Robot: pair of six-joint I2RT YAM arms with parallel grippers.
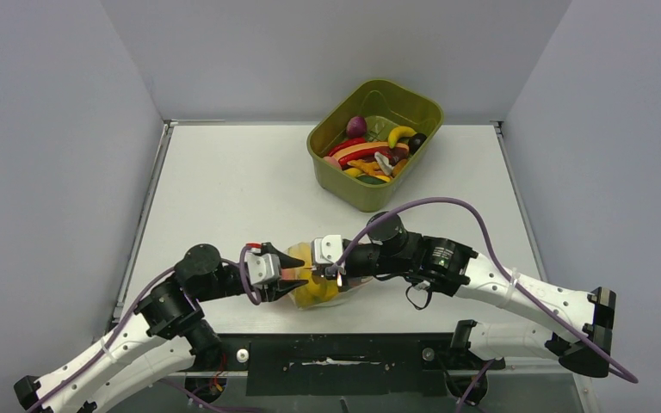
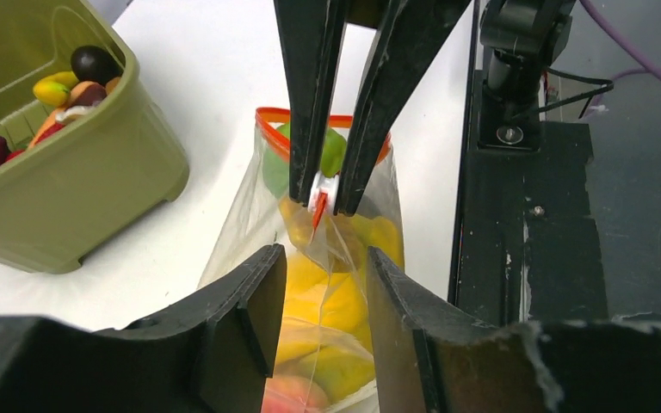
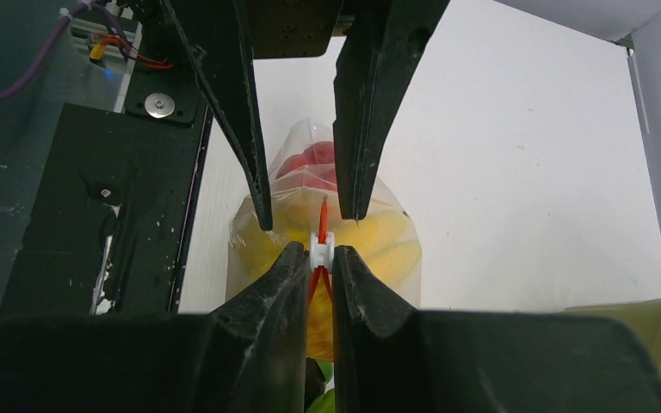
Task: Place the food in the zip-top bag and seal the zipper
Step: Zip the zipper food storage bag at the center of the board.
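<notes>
The clear zip-top bag (image 1: 314, 291) lies near the table's front edge, between both grippers. It holds food: yellow fruit (image 2: 327, 297), a green lime (image 2: 334, 151) and a peach (image 2: 288, 396). My right gripper (image 3: 322, 251) is shut on the white slider (image 3: 322, 243) of the orange-red zipper (image 3: 323, 211). The slider also shows in the left wrist view (image 2: 320, 191). My left gripper (image 2: 323, 258) is open, and its jaws straddle the bag's upper edge without pinching it. In the top view the left gripper (image 1: 293, 279) and the right gripper (image 1: 337, 274) face each other over the bag.
The olive-green tub (image 1: 370, 196) stands at the back right with several more toy foods in it. It also shows in the left wrist view (image 2: 77, 189). The black base plate (image 1: 344, 353) runs along the near edge, close beside the bag.
</notes>
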